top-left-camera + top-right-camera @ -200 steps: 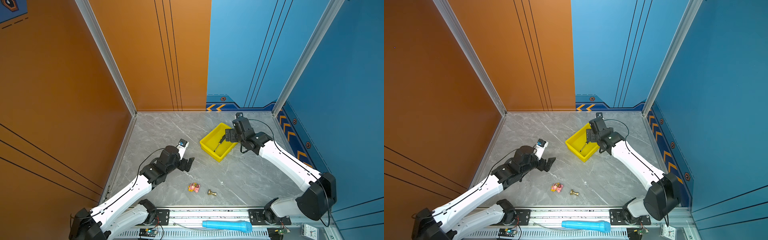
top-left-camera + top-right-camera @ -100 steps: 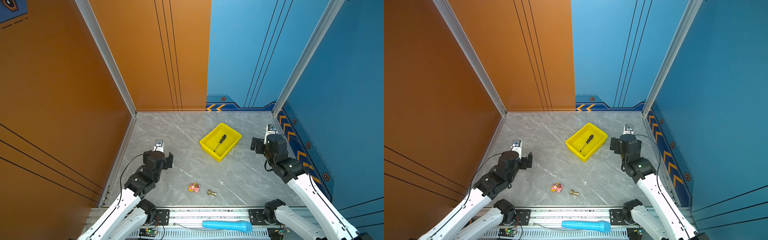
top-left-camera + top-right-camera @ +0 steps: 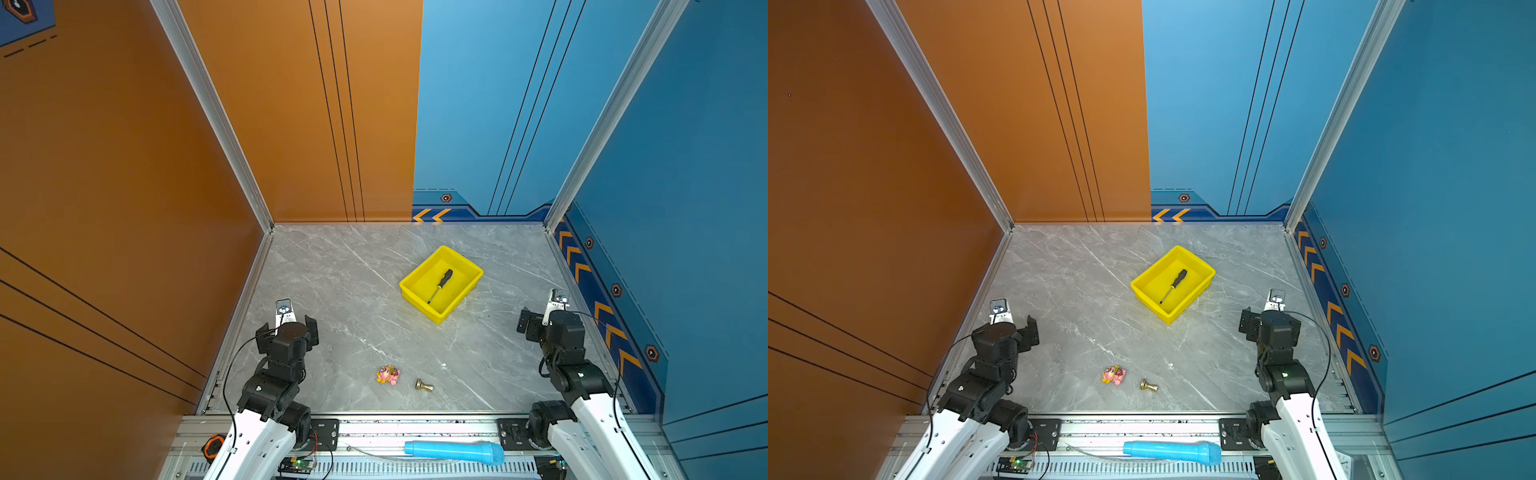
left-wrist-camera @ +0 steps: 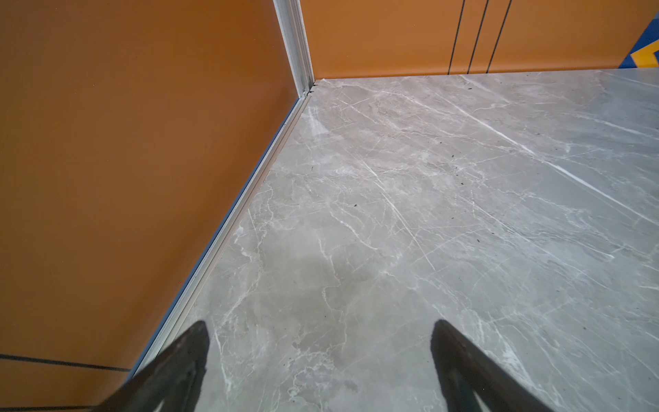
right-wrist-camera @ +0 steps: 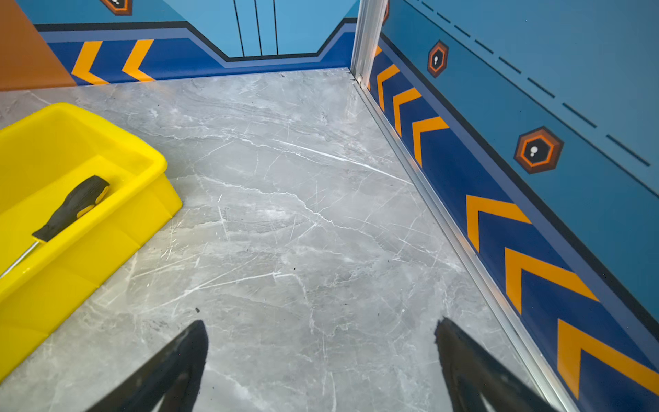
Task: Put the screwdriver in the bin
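Observation:
The screwdriver (image 3: 442, 284) (image 3: 1175, 283), black handle and thin metal shaft, lies flat on the bottom of the yellow bin (image 3: 455, 307) (image 3: 1187, 305), right of the floor's middle. In the right wrist view the screwdriver (image 5: 73, 207) rests inside the bin (image 5: 107, 246), well off to one side of my right gripper (image 5: 321, 324). The right gripper (image 3: 550, 322) (image 3: 1271, 322) hangs open and empty by the right wall. My left gripper (image 3: 286, 328) (image 3: 1007, 330) (image 4: 321, 326) is open and empty over bare floor by the left wall.
A small pink toy (image 3: 387, 375) and a brass knob-shaped piece (image 3: 424, 385) lie near the front edge between the arms. A blue cylinder (image 3: 455, 452) rests on the front rail. Orange and blue walls enclose the grey marble floor on three sides.
The right gripper has drawn back from the bin to the near right side. The left arm has drawn back from the middle to the near left. The screwdriver stays in the bin.

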`<action>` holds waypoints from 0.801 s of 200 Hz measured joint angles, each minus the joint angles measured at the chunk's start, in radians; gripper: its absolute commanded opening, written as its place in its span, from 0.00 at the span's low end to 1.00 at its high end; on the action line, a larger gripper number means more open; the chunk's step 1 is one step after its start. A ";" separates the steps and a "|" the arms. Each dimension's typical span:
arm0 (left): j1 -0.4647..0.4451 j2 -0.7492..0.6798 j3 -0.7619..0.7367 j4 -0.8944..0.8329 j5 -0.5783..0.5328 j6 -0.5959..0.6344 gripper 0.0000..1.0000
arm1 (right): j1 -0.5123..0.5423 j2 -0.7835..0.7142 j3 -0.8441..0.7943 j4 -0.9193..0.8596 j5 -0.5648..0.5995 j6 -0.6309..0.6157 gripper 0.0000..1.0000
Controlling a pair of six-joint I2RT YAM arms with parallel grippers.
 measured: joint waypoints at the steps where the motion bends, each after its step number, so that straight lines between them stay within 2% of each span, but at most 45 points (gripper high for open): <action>1: 0.002 0.000 -0.001 0.001 0.001 0.001 0.98 | 0.001 -0.001 -0.001 0.003 -0.001 -0.003 1.00; 45: 0.059 0.026 -0.060 0.050 0.014 0.030 0.98 | 0.013 0.058 -0.074 0.108 -0.029 -0.032 1.00; 78: 0.086 0.102 -0.073 0.100 0.015 0.042 0.98 | 0.022 0.037 -0.176 0.190 -0.065 -0.043 1.00; 119: 0.124 0.183 -0.128 0.282 0.079 0.048 0.98 | 0.046 0.047 -0.231 0.314 -0.073 -0.047 1.00; 160: 0.142 0.332 -0.167 0.458 0.106 0.041 0.98 | 0.047 0.181 -0.235 0.504 -0.073 -0.055 1.00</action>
